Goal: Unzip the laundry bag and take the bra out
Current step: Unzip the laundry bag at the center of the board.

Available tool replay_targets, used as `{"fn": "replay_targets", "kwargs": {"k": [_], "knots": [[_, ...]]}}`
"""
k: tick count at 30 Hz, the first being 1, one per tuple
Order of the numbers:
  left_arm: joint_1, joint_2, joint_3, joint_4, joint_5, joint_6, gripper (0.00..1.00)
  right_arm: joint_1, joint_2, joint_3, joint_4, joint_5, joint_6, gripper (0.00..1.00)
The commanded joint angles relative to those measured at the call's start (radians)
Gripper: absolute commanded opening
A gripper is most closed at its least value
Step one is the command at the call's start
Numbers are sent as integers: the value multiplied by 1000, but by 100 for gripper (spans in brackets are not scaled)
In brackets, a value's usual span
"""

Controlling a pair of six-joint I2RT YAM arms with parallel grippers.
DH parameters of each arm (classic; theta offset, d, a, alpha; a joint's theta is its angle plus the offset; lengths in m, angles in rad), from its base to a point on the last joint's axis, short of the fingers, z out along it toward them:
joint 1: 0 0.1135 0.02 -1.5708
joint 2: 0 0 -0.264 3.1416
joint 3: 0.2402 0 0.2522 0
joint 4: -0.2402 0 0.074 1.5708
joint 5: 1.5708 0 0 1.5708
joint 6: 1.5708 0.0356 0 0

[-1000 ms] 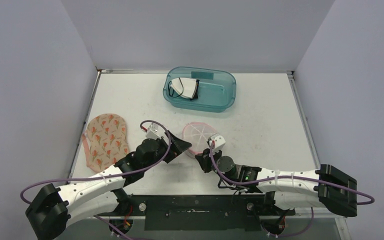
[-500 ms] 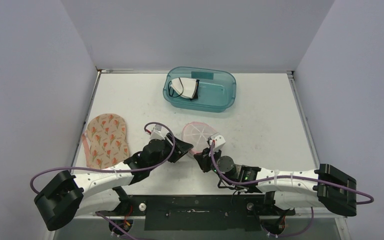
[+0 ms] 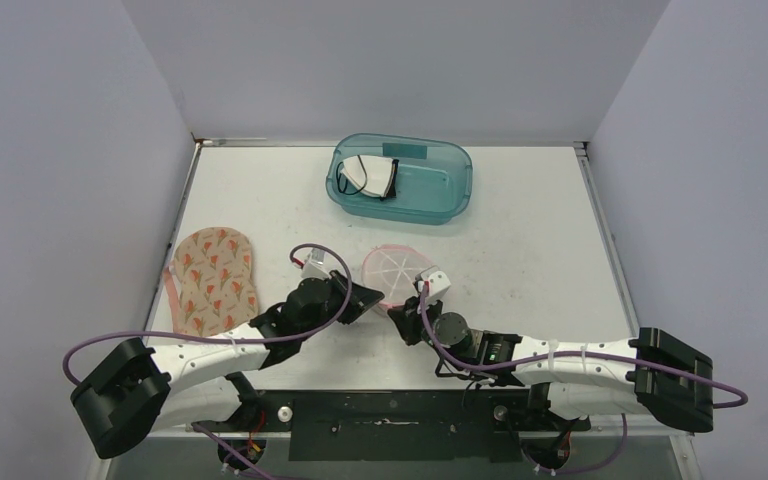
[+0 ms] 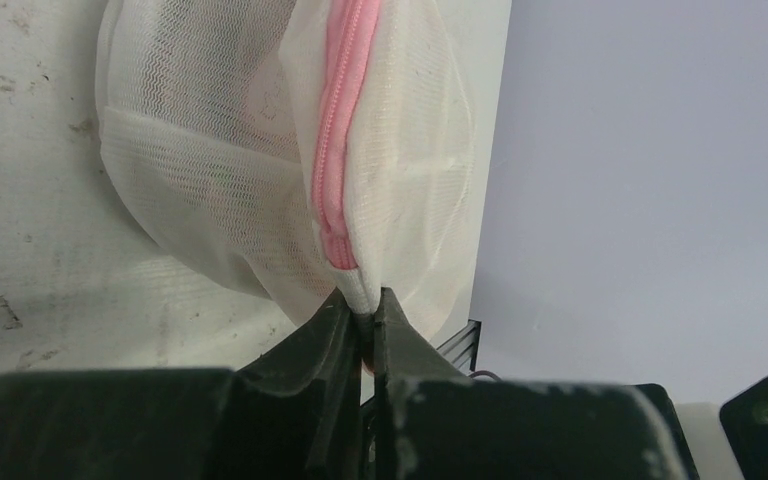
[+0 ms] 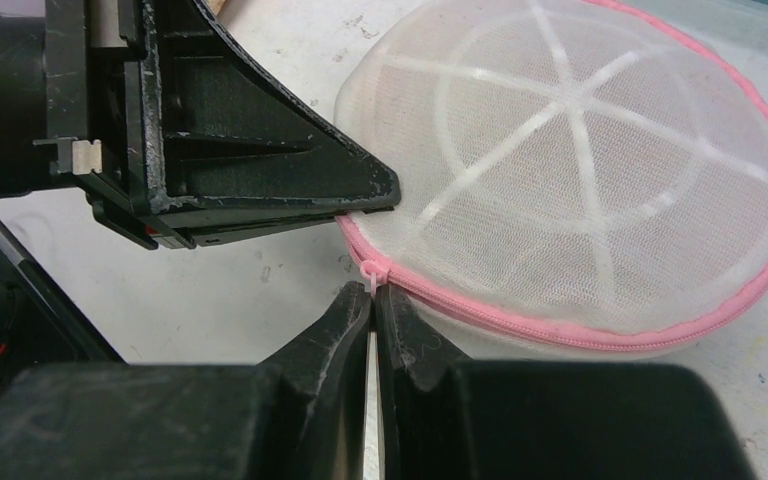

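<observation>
Now my left hand (image 4: 362, 306) clamps the laundry bag (image 4: 200, 170), my right hand (image 5: 372, 300) pinches the zipper pull (image 5: 370, 272), ready to drag.

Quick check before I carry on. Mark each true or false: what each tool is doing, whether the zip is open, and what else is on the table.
1. The left tool is shut on the edge of the bag. True.
2. The right tool hangs open, clear of the bag. False: it is shut on the zip pull.
3. The zip is fully open. False: it looks closed along all its visible length.
4. The teal bin holds a white garment. True.
5. The floral cloth lies on the bag's right. False: it lies on its left.
</observation>
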Motion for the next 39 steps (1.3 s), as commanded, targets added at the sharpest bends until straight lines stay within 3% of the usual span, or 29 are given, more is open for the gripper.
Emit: {"fn": "replay_targets", "kwargs": {"k": [1, 11, 18, 28, 32, 39], "knots": [[1, 0, 50, 31, -20, 40, 0, 7, -31, 28, -14, 52, -57, 5], [45, 21, 47, 54, 75, 89, 0, -4, -84, 19, -162, 171, -49, 5], [99, 31, 69, 64, 241, 210, 0, -3, -198, -4, -173, 158, -133, 5], [143, 101, 284, 13, 408, 428, 0, 20, -338, 57, -254, 41, -272, 5], [161, 190, 314, 45, 443, 433, 0, 23, -313, 35, -216, 41, -238, 5], [172, 278, 226, 168, 446, 374, 0, 29, -268, -44, -117, 83, -142, 5]]}}
